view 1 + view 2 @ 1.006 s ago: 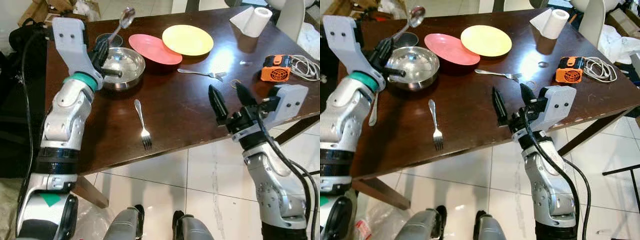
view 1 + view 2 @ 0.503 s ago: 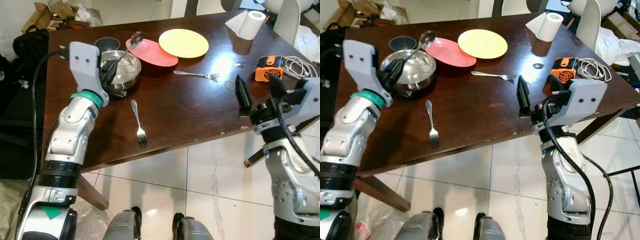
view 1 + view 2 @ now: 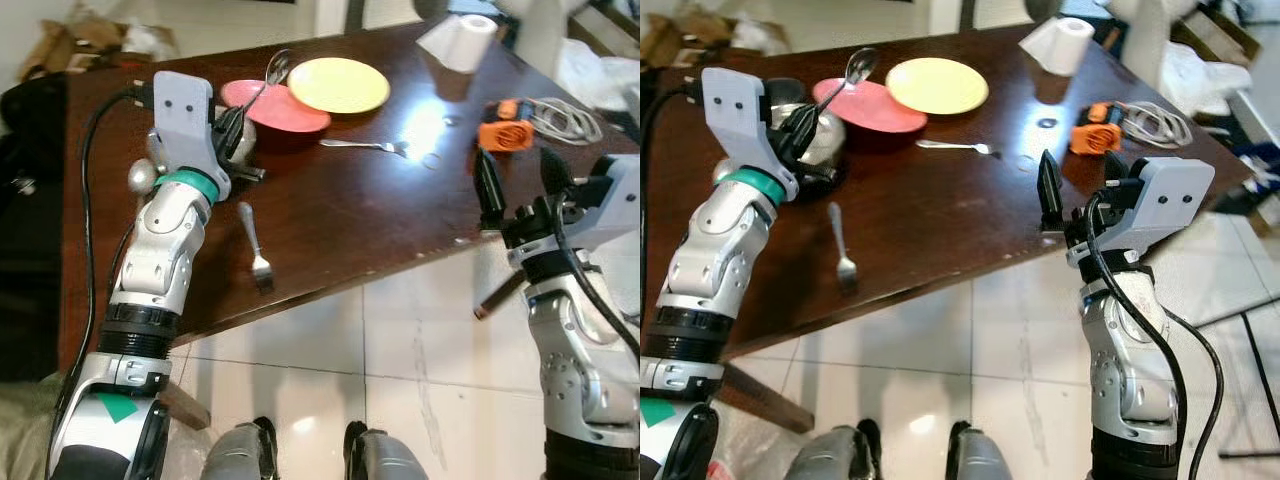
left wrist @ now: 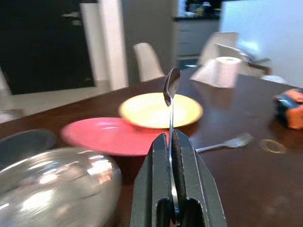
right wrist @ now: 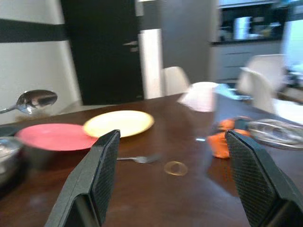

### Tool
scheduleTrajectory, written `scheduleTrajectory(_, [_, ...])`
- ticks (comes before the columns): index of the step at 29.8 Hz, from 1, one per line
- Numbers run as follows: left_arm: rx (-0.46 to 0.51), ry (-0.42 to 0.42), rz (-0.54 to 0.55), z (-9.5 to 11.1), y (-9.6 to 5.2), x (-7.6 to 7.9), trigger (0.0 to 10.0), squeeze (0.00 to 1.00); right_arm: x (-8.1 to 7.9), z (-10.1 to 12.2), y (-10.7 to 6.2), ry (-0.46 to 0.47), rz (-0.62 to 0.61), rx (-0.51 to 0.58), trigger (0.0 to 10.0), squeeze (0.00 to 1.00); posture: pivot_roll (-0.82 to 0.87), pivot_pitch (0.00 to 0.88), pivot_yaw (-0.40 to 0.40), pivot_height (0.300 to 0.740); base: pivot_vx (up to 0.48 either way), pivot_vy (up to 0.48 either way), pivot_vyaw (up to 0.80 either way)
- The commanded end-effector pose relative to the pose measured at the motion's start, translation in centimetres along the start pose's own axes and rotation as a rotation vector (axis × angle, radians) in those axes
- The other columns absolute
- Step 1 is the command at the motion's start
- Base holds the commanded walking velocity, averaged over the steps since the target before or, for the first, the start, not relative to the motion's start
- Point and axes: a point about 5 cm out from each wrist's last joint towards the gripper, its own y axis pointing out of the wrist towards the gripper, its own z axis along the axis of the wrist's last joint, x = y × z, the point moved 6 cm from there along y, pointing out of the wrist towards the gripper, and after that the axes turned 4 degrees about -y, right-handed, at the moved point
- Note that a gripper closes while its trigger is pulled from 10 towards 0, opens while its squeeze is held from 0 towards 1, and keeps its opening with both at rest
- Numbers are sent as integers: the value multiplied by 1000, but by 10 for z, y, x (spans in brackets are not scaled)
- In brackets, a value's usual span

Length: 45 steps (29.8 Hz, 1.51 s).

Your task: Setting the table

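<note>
The dark brown wooden table (image 3: 340, 215) fills the upper frame; the round steel bowl (image 4: 52, 182) at upper left is half hidden behind the left arm. The left gripper (image 4: 171, 142) pinches the shiny metal spoon (image 4: 170, 94), handle down, bowl end pointing up toward the pink round plate (image 3: 275, 103). At right the right gripper (image 3: 515, 180) stands spread, empty

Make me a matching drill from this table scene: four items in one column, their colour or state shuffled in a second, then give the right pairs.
Items:
1. spoon
2. round plate nearer the paper roll
3. plate beside the steel bowl
4. right tool

States:
A. red
B. open, holding nothing
C. clamped in the left tool, bowl end up
D. yellow

Pairs: 1-C, 2-D, 3-A, 4-B
</note>
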Motion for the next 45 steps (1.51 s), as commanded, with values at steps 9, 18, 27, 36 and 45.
scheduleTrajectory(9, [3, 11, -15, -3, 3, 5, 10000, 0, 10, -4, -4, 14, -39, -21, 10000, 0, 16, 7, 48, 740, 0, 0, -800])
scheduleTrajectory(18, [-1, 14, -19, -4, 4, 5, 10000, 0, 9, -4, -3, 17, -40, -21, 10000, 0, 17, 18, 51, 740, 0, 0, -800])
scheduleTrajectory(27, [0, 11, -20, -5, 5, 6, 10000, 0, 8, -4, -3, 20, -38, -23, 10000, 0, 17, 23, 49, 740, 0, 0, -800])
scheduleTrajectory(36, [-1, 7, -17, -6, 5, 6, 10000, 0, 8, -3, -2, 14, -33, -20, 10000, 0, 18, 25, 43, 740, 0, 0, -800])
scheduleTrajectory(45, [2, 3, -13, -6, 4, 7, 10000, 0, 7, -3, -1, 11, -24, -22, 10000, 0, 16, 26, 37, 740, 0, 0, -800])
